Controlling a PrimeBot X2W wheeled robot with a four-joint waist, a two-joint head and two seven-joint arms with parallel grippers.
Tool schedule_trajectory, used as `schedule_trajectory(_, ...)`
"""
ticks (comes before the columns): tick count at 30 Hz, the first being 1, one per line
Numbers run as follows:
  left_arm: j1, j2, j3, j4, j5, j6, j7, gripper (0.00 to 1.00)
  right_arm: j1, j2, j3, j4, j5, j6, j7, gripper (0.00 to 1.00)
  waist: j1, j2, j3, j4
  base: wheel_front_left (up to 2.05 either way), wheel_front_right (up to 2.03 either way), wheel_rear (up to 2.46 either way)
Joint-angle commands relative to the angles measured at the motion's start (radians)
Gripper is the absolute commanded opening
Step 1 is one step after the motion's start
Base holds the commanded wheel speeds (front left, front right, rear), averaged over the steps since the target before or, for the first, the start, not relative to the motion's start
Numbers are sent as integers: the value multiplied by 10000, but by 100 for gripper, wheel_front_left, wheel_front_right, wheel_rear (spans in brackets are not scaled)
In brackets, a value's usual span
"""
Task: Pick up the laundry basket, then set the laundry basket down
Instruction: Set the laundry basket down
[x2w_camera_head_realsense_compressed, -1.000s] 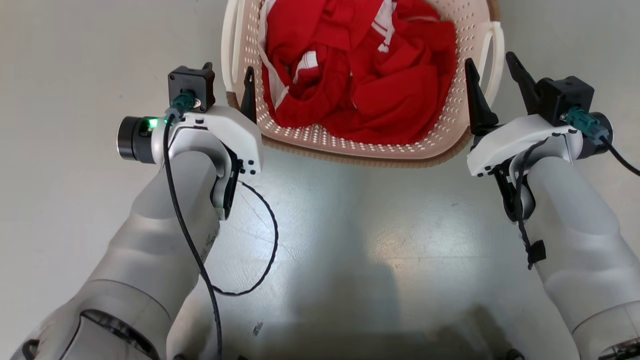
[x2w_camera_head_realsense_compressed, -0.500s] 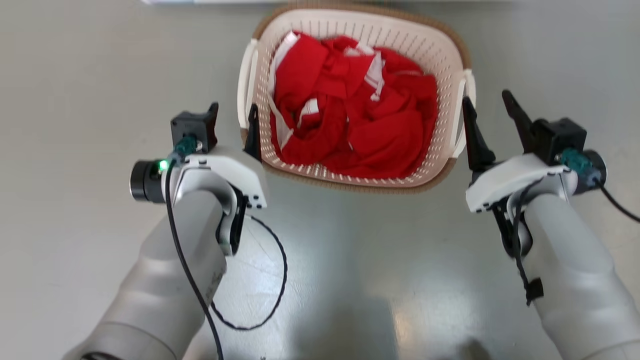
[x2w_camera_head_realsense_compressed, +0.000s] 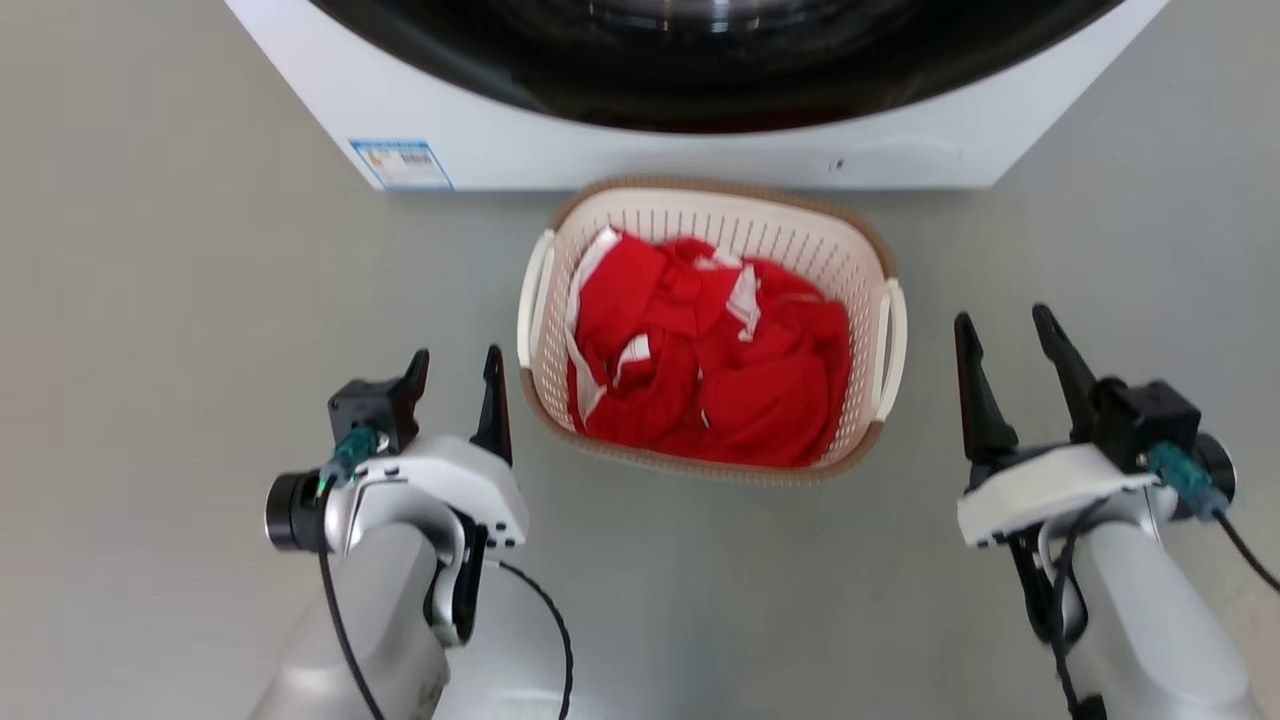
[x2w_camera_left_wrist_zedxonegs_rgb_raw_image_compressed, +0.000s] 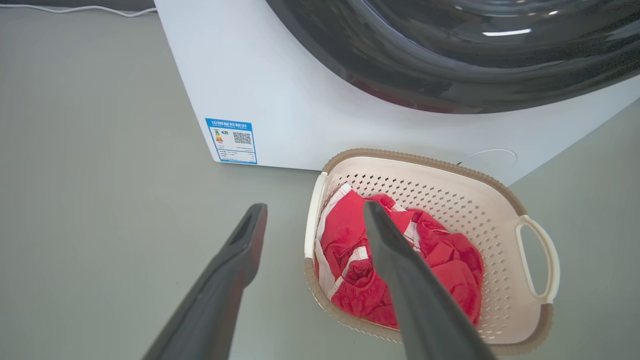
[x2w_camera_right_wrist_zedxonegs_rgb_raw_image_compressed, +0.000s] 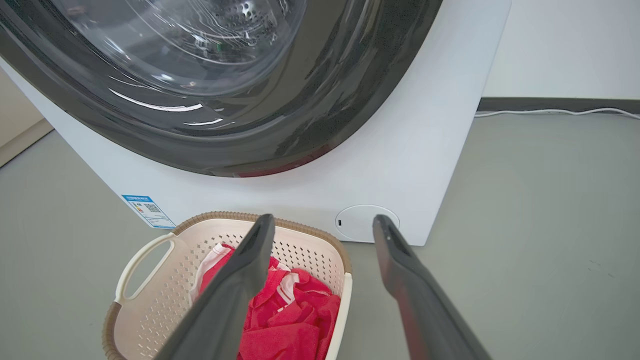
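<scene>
- Your left gripper (x2w_camera_head_realsense_compressed: 456, 353) stood open, its two dark fingers spread with nothing between them. It hung just beside the near left corner of the laundry basket (x2w_camera_head_realsense_compressed: 700, 215) and did not touch it.
- Bare grey floor (x2w_camera_head_realsense_compressed: 150, 300) ran wide to the left of that gripper, up to the washer's left edge.
- You had the laundry basket on the floor between the two grippers, upright, its long sides running across in front of the robot.
- Its far rim lay just in front of the washer (x2w_camera_head_realsense_compressed: 640, 150); you could not tell from the pictures whether they touched.
- That basket was a cream-white rounded rectangle with rows of small holes in the walls and a brown woven-look band round the rim.
- A white loop handle (x2w_camera_head_realsense_compressed: 535, 290) stood on its left side and another, the right handle (x2w_camera_head_realsense_compressed: 893, 340), on the opposite side, both free.
- Red clothing (x2w_camera_head_realsense_compressed: 720, 370) with white stripes lay crumpled in it, below the rim.
- Behind it the washer's white front carried a dark round door (x2w_camera_head_realsense_compressed: 720, 50), a blue-edged label (x2w_camera_head_realsense_compressed: 400, 163) at the lower left and a round cap (x2w_camera_right_wrist_zedxonegs_rgb_raw_image_compressed: 367, 222) at the lower right.
- Your right gripper (x2w_camera_head_realsense_compressed: 1002, 316) was open too, holding nothing, near the basket's right handle with a strip of floor between them.
- Open floor lay to its right; in the right wrist view a pale cable (x2w_camera_right_wrist_zedxonegs_rgb_raw_image_compressed: 550, 111) ran along the foot of the wall (x2w_camera_right_wrist_zedxonegs_rgb_raw_image_compressed: 560, 45).
</scene>
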Motion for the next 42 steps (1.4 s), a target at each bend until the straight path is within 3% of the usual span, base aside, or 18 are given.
schedule_trajectory(1,267,254,349,-268,119,-41,-51,100,379,111,149,-326,-102,-9,-40,100,0,0,-540,47,0,0,0)
schedule_trajectory(13,3037,329,1954,-1146,1041,-418,-51,100,2853,111,137,-844,25,-9,-40,100,0,0,-3322,97,0,0,0)
schedule_trajectory(22,4741,314,2819,-2231,1622,-586,-51,100,4082,111,250,-977,34,-9,-40,100,0,0,-4577,27,0,0,0)
schedule_trajectory(42,6825,263,4193,-4097,2501,-1028,-51,100,5358,111,-76,-1812,-273,-9,-40,100,0,0,-5238,-304,0,0,0)
